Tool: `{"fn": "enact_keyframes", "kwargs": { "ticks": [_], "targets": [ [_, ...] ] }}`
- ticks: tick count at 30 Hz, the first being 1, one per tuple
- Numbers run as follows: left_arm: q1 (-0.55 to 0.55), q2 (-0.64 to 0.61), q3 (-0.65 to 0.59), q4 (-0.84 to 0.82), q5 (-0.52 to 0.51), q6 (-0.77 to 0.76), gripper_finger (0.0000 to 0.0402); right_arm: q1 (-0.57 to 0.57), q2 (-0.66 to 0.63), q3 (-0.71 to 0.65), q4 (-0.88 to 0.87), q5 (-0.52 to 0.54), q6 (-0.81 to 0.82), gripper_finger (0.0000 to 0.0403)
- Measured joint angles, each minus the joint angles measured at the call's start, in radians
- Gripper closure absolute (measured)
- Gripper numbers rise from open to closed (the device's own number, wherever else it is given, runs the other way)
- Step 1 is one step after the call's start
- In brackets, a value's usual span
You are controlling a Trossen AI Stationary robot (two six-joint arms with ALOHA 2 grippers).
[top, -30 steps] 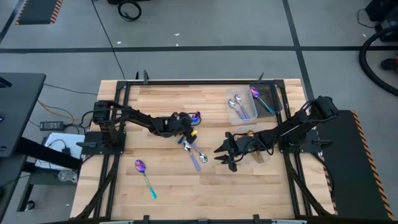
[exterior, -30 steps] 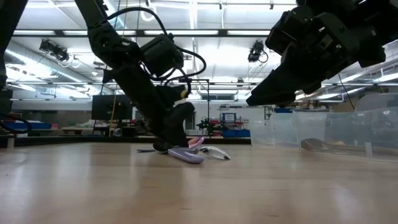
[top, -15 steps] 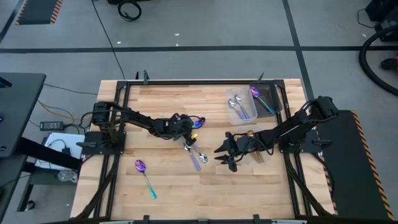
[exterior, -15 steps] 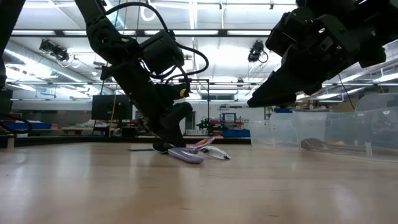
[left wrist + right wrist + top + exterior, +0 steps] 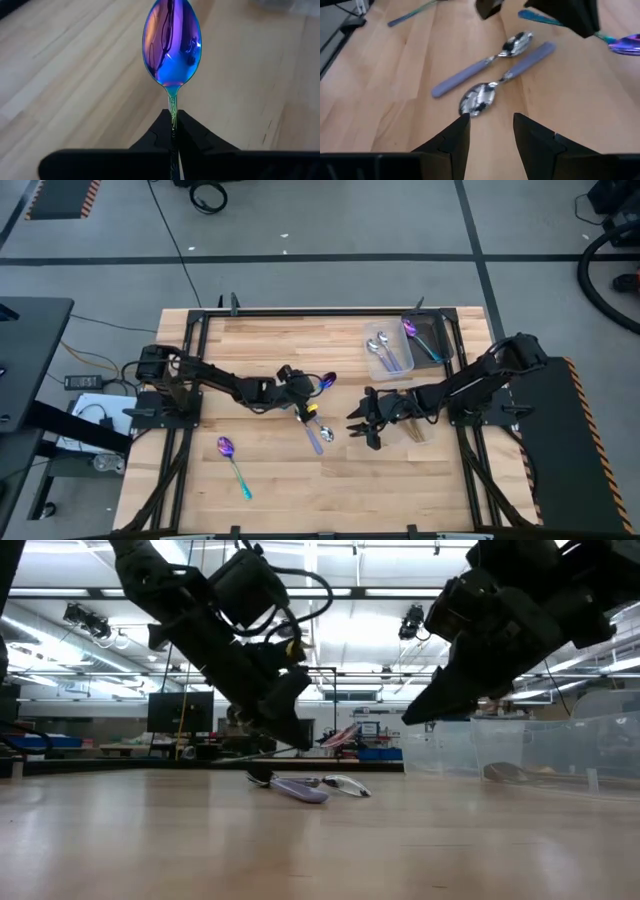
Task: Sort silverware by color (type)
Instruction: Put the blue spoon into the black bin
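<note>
My left gripper [image 5: 303,385] is shut on an iridescent purple-blue spoon [image 5: 171,47] and holds it above the table's middle. Its bowl [image 5: 327,381] points toward the right edge. Just nearer, two silver spoons with lavender handles [image 5: 316,430] lie flat on the wood, side by side [image 5: 492,70]. My right gripper [image 5: 360,426] hangs open just to their right, above the table; its fingers [image 5: 454,137] touch nothing. Another purple spoon with a teal handle [image 5: 233,463] lies flat at the near left. My left gripper pinches the spoon's slim teal handle [image 5: 172,111] between its two fingertips, just behind the bowl. The fingers run along the handle, slanting down from the table's left. The spoon is lifted clear of the table [image 5: 345,734], its bowl sticking out past the fingertips.
A clear container [image 5: 386,356] with silver spoons and a dark one [image 5: 432,338] holding a purple spoon stand at the far right. More clear containers [image 5: 520,755] show under the right arm. Bare wood [image 5: 280,480] lies along the near edge.
My left gripper has shut on the purple spoon's handle and gone up and a little toward the right edge. The spoon, which lay on the table, is now lifted clear. The two silver spoons have stayed where they were.
</note>
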Motion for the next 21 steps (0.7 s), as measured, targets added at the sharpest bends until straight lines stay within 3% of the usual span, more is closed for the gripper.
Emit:
{"fn": "enact_keyframes", "kwargs": {
  "ticks": [5, 12, 21],
  "targets": [
    [0.002, 0.000, 0.000, 0.026, -0.011, 0.011, 0.0383, -0.007, -0.043, 0.000, -0.001, 0.006, 0.006, 0.0243],
    [0.000, 0.000, 0.000, 0.137, -0.015, 0.042, 0.0383, -0.007, -0.041, 0.000, -0.001, 0.099, 0.024, 0.0243],
    [-0.004, -0.001, 0.002, 0.340, -0.018, 0.115, 0.0383, -0.007, -0.041, 0.000, 0.030, 0.179, 0.026, 0.0237]
  ]
}}
